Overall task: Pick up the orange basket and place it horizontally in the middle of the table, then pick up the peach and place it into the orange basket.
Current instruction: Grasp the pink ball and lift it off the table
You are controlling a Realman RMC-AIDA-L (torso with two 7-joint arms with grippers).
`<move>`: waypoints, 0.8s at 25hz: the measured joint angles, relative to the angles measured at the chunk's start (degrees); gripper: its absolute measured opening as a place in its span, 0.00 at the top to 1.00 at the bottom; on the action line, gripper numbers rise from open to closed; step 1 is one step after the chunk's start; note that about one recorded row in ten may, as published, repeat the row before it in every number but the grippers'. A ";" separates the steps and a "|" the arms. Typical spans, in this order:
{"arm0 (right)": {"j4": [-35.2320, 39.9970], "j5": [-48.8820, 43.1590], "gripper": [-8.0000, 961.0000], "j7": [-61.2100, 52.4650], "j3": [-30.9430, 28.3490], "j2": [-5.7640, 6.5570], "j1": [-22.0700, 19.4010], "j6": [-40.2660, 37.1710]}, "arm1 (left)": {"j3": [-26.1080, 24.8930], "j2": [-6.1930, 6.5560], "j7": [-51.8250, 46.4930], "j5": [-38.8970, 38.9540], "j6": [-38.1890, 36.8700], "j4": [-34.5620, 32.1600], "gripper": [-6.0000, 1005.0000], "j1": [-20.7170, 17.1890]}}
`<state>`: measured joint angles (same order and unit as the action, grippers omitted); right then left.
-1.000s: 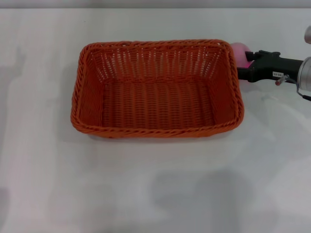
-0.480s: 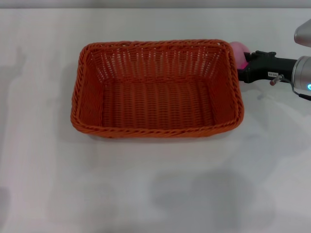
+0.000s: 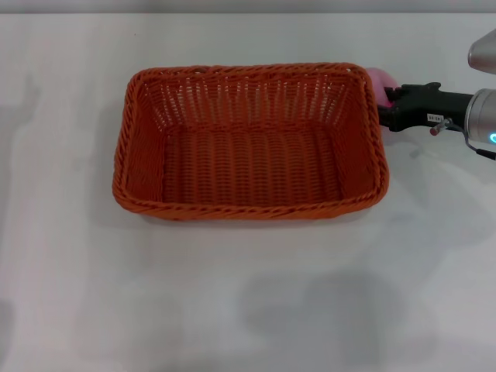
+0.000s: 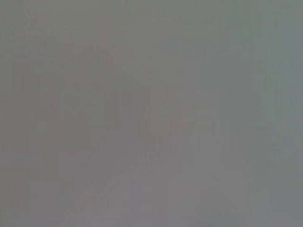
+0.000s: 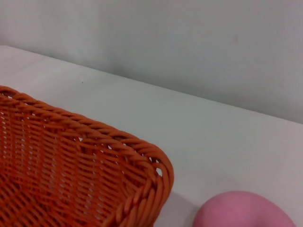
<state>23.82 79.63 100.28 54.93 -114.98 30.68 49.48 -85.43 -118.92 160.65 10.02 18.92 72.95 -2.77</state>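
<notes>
Peach (image 3: 379, 79): on the tabletop (image 3: 232, 294), just beside the basket's (image 3: 248, 139) far right corner.
Right hand (image 3: 387, 105): has crept closer against the peach; open or closed, cannot tell.
Basket: already mid-tabletop, lengthwise across.
Meaning: the grasp looks imminent.
Left hand: unseen.

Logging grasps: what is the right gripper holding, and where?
Cannot be told: the right gripper is at the peach beside the basket, fingertips hidden.
</notes>
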 joint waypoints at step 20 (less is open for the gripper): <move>0.00 0.00 0.68 -0.26 0.00 0.01 0.00 0.00 | 0.21 0.00 -0.77 -0.42 3.88 -1.59 0.15 -0.23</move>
<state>23.81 79.63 100.02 54.93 -114.97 30.67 49.48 -85.22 -118.92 159.88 9.60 22.80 71.36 -3.00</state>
